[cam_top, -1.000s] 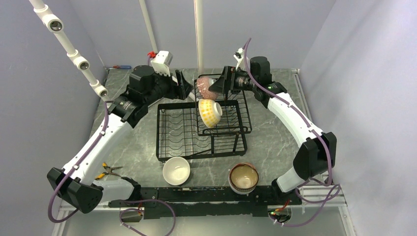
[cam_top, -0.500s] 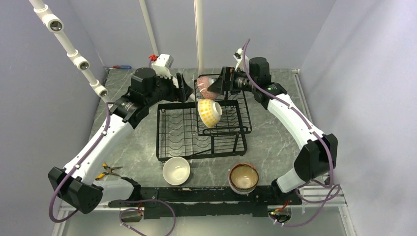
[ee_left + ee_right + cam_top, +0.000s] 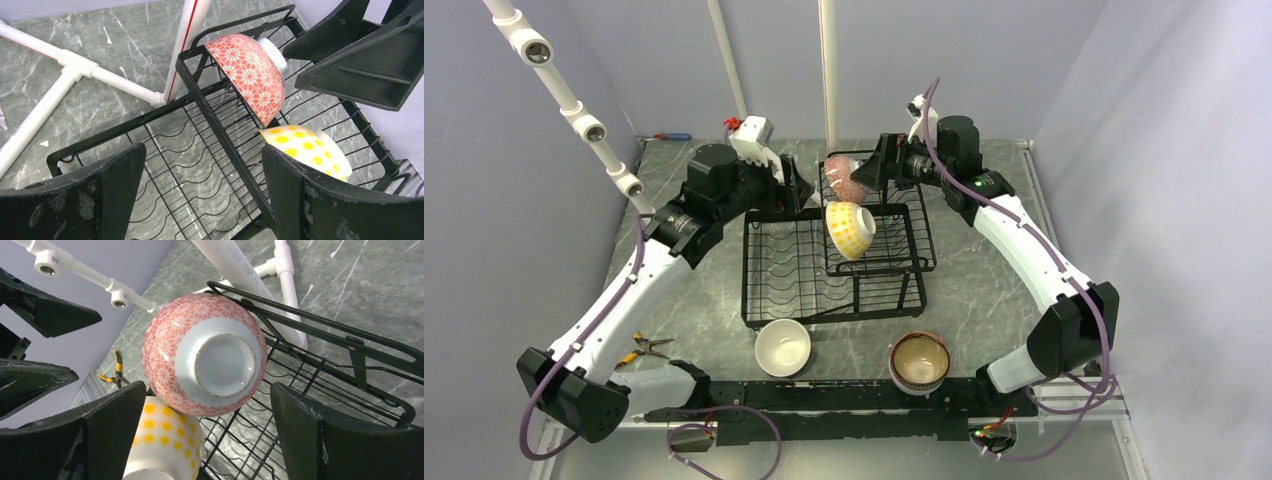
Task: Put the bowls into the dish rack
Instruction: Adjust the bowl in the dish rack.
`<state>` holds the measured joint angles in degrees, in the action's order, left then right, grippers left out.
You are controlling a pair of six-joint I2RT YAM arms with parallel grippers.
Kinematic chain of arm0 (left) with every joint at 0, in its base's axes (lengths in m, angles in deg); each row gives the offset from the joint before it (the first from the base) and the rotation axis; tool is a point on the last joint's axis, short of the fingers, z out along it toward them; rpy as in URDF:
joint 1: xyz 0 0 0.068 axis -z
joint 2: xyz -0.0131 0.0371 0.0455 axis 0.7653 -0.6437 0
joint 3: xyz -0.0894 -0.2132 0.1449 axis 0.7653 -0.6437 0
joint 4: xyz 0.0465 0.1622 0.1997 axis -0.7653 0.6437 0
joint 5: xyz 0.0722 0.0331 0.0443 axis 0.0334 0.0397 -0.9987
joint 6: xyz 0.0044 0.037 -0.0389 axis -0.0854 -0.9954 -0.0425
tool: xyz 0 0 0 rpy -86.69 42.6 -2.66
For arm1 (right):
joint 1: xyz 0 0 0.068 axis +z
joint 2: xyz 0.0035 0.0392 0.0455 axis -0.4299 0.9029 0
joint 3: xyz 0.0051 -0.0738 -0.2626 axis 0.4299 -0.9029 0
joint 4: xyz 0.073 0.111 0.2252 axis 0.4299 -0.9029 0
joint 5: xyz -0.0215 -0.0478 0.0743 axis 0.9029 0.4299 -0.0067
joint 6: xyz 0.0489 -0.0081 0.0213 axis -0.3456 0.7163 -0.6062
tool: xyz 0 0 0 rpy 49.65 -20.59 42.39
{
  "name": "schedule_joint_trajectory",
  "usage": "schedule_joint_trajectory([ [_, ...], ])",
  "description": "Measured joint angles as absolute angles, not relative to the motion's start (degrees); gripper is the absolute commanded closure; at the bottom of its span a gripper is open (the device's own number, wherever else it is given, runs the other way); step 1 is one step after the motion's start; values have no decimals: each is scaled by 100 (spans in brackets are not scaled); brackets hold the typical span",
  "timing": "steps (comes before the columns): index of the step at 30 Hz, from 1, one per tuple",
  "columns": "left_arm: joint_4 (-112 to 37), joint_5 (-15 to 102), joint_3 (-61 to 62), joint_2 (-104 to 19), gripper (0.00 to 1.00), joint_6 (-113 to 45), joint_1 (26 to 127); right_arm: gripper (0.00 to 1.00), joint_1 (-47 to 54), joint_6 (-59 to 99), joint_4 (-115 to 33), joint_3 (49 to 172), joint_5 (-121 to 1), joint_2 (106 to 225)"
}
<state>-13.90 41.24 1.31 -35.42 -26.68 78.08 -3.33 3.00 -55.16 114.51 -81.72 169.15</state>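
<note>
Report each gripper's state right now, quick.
Left gripper: open, holding nothing.
Right gripper: open, not gripping the pink-patterned round ceramic bowl, which rests on its side in the black wire dish rack.

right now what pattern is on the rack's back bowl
The bowl is red-pink with a white floral lattice; left wrist view.

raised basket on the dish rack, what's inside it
Two bowls lying on their sides: a pink-patterned bowl at the far end and a yellow-dotted bowl nearer. The basket floor around them is visible.

Marble table (image 3: 984, 270): dish rack (image 3: 774, 270), white bowl (image 3: 783, 347), bowl stack (image 3: 920, 362), pliers (image 3: 646, 347).
</note>
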Motion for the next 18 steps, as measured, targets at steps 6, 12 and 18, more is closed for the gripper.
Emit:
schedule_joint_trajectory([
  [6, -1410, 4047, -81, -3332, 6, -2799, 7808, 1, -333, 370, -5540, 11445, -8113, 16847],
  [12, -1373, 3940, -619, -2782, 6, -3066, 7808, 1, -329, 545, -5634, 11233, -7774, 16377],
  [18, -1034, 3734, -1264, -2045, 6, -3167, 7808, 0, -329, 737, -5623, 10894, -7348, 15582],
])
